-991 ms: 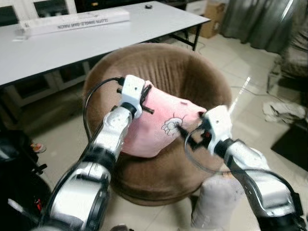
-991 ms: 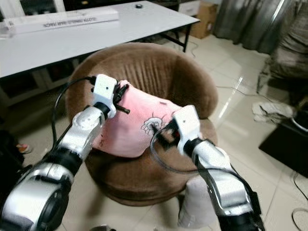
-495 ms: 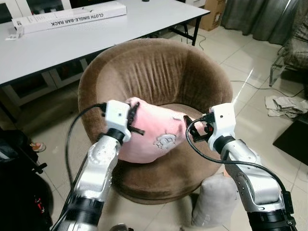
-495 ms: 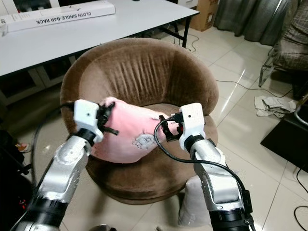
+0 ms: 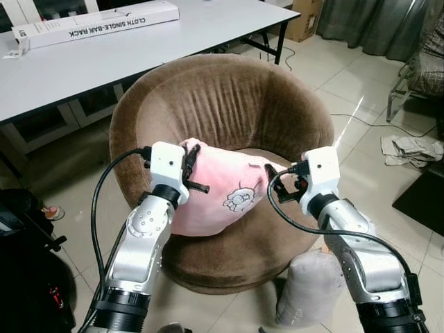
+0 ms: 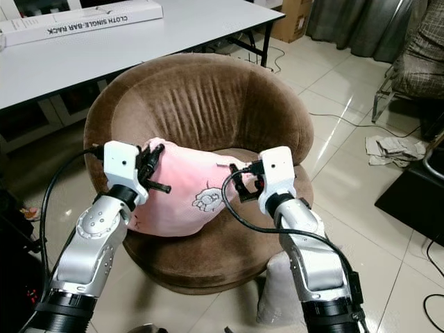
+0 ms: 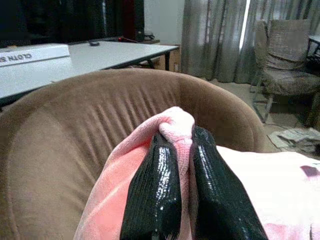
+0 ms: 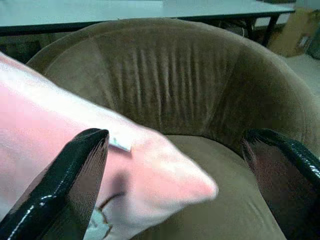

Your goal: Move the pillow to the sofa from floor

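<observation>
A pink pillow (image 5: 225, 198) with a small cartoon print hangs over the front of the round brown sofa chair (image 5: 229, 104), its lower part draped on the seat's front rim. My left gripper (image 7: 182, 137) is shut on the pillow's left top corner, which is bunched between the black fingers (image 7: 152, 190). My right gripper (image 8: 176, 137) stands wide open at the pillow's right corner (image 8: 190, 185). That corner lies between the fingers without touching either one. The seat cushion (image 8: 235, 210) lies just beyond it.
A white table (image 5: 104, 59) with a long white box (image 5: 97, 21) stands behind the sofa. A grey cushion (image 5: 312, 291) lies on the tiled floor by the sofa's front right. Crumpled papers (image 5: 411, 147) and a chair (image 5: 431, 62) are at the right; dark gear (image 5: 24, 277) is at the left.
Both arms have shifted a little at about the same height and the pillow is still in front of the backrest. The right gripper still stands open at the right corner.
</observation>
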